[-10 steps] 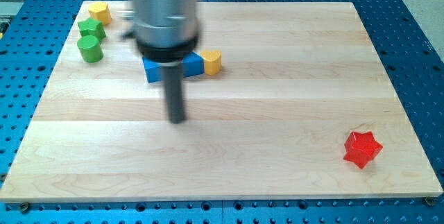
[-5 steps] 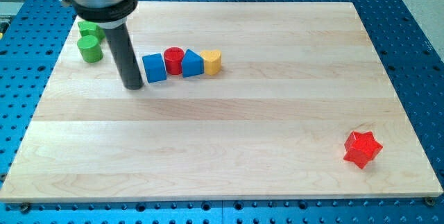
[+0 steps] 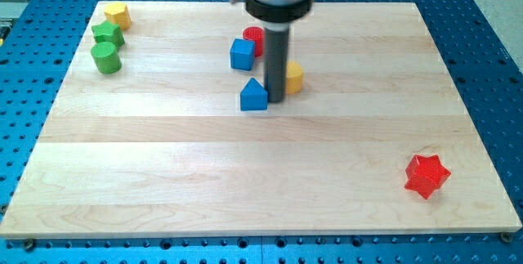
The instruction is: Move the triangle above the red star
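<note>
We are counting two blue blocks, the triangle [image 3: 254, 95] and a cube [image 3: 242, 54], two green blocks [image 3: 106, 46], two yellow ones [image 3: 292, 78], one red cylinder [image 3: 253, 37] and one red star [image 3: 427, 175]. Our rod is standing upright, my tip [image 3: 275, 100] touching the triangle's right side. The star is lying well apart, at the view's bottom right.
</note>
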Controlling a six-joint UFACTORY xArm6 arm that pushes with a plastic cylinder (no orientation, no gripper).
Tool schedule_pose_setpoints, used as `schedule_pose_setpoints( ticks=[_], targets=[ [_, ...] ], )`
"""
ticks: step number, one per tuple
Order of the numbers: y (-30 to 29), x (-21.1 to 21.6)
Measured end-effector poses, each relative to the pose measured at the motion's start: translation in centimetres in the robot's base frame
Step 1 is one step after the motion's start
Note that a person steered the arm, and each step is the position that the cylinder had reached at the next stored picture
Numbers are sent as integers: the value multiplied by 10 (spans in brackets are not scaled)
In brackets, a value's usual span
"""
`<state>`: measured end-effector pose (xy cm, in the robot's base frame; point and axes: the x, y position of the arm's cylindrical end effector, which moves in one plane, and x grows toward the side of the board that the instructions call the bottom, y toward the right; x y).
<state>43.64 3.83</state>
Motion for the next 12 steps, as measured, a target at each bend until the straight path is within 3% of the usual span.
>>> schedule_pose_setpoints(
  ticks=[1, 2, 3, 4, 6, 7, 9, 10, 11, 12],
  targets=[
    [-12, -22],
    [-67, -56],
    [-109, -9],
    [-26, 32],
    [-77, 9],
    [-35, -22],
    [132, 43],
    [146, 49],
    [103, 52],
    [98, 74]
  ],
)
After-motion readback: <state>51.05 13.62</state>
